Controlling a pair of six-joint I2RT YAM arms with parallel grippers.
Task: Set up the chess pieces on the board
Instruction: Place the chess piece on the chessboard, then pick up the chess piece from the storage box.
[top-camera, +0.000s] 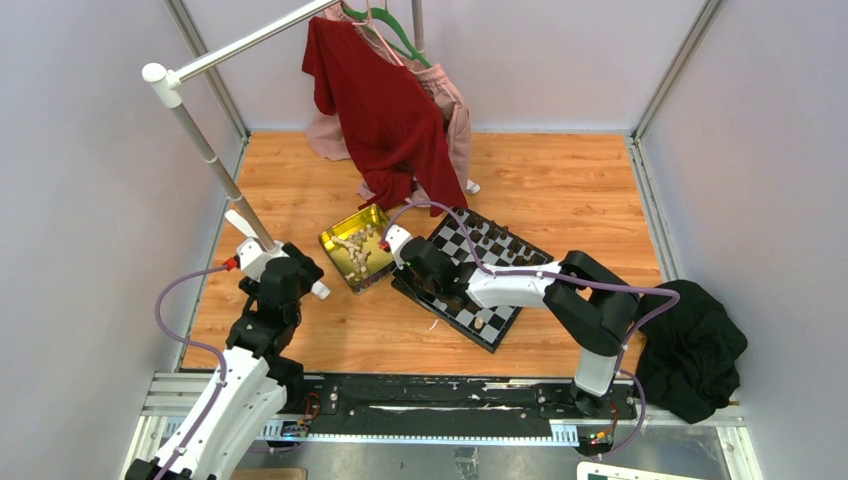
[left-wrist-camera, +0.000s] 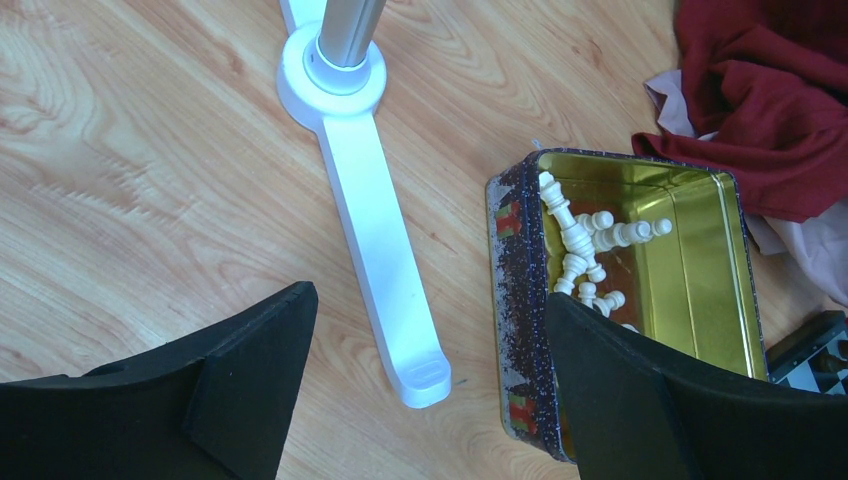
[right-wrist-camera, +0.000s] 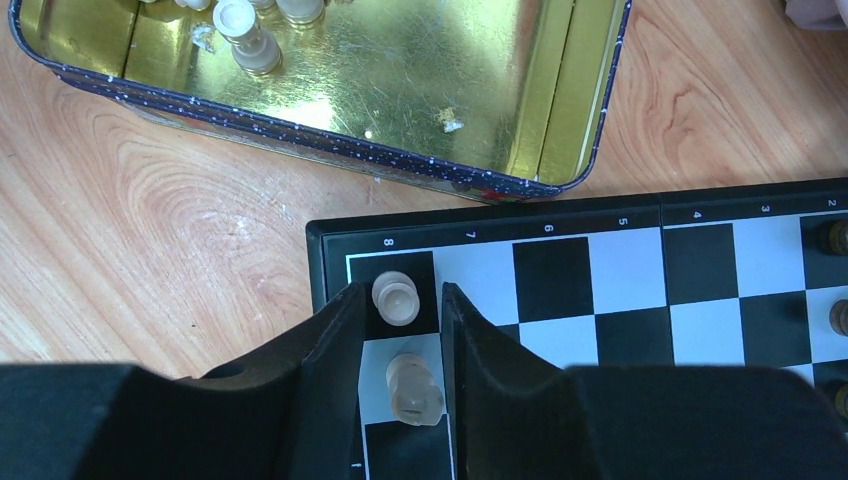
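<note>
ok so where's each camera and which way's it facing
Top external: high behind the robot, looking down on board, tin and clothes rack; left arm and right arm show.
Left wrist: on the left arm, looking down at the rack foot and tin; left gripper open below.
Right wrist: above the board's corner and tin; right gripper straddles two light pieces.
Shared: all three show the tin.

top: high, far, looking down | wrists: close, downward | all share: tin (left-wrist-camera: 512, 290), board (right-wrist-camera: 550, 265)

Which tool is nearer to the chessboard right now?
Right. The right tool is over a corner of the board, two light pieces between its fingers. The left tool is off the board, beyond the gold tin.
</note>
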